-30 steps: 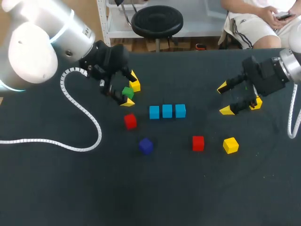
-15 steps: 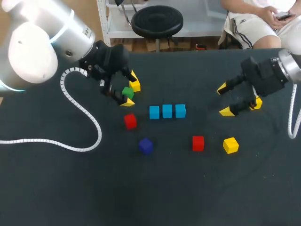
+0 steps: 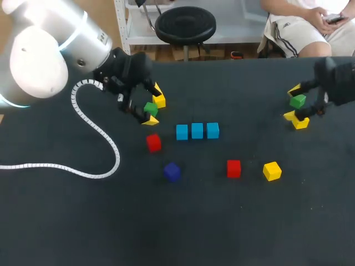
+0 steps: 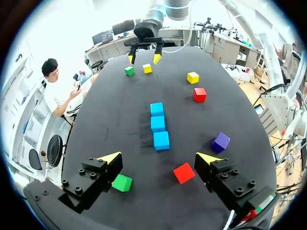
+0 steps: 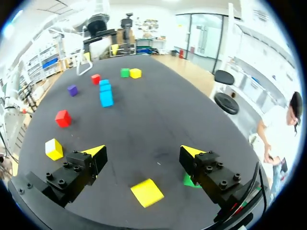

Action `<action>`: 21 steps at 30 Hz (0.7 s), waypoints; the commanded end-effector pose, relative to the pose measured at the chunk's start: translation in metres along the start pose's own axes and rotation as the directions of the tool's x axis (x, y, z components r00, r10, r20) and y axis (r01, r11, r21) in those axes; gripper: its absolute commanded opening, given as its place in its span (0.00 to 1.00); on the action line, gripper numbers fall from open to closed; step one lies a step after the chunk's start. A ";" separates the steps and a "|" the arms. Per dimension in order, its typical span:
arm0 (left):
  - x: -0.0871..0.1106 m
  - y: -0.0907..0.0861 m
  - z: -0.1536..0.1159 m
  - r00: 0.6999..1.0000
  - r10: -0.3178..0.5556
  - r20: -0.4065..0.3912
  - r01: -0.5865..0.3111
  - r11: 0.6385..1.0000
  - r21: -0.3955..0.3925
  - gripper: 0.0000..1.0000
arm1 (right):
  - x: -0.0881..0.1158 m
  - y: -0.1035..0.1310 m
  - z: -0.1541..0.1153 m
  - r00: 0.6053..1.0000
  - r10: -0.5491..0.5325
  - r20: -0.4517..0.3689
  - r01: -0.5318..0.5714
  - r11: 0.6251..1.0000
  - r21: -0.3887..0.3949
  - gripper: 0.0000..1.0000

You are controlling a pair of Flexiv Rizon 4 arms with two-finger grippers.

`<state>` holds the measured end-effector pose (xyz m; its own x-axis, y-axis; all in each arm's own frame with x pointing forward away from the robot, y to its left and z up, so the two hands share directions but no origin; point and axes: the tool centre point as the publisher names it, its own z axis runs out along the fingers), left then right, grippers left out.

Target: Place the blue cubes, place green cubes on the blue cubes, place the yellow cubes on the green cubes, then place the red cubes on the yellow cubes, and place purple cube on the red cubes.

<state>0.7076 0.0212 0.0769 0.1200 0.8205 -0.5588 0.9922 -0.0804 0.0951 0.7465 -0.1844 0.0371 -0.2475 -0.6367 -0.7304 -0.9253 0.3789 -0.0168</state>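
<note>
Right jaws now over yellow cube (image 5: 147,192)

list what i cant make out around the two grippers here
Right wrist view: green cube mostly hidden behind a finger of the right gripper.
Head view: right gripper partly cut off by the edge; its tips merge with the yellow cube.
Left wrist view: whether the other green cube touches the left gripper, too close to tell.
</note>
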 end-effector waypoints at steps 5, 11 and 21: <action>0.000 0.002 0.000 1.000 0.002 0.000 -0.002 1.000 0.005 1.00 | 0.007 -0.019 -0.019 0.999 0.044 -0.020 -0.041 0.991 0.129 1.00; 0.000 0.002 0.000 1.000 0.002 0.000 -0.002 1.000 0.005 1.00 | 0.009 -0.034 -0.010 0.998 0.062 -0.031 -0.055 0.982 0.182 1.00; 0.000 0.002 0.000 1.000 0.002 0.000 -0.002 1.000 0.005 1.00 | 0.009 -0.069 -0.001 0.990 0.136 -0.038 -0.126 0.972 0.200 1.00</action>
<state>0.7076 0.0212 0.0770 0.1200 0.8206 -0.5588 0.9922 -0.0804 0.0951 0.7934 -0.2160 0.0344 -0.3655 -0.6033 -0.7089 -0.8030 0.5894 -0.0876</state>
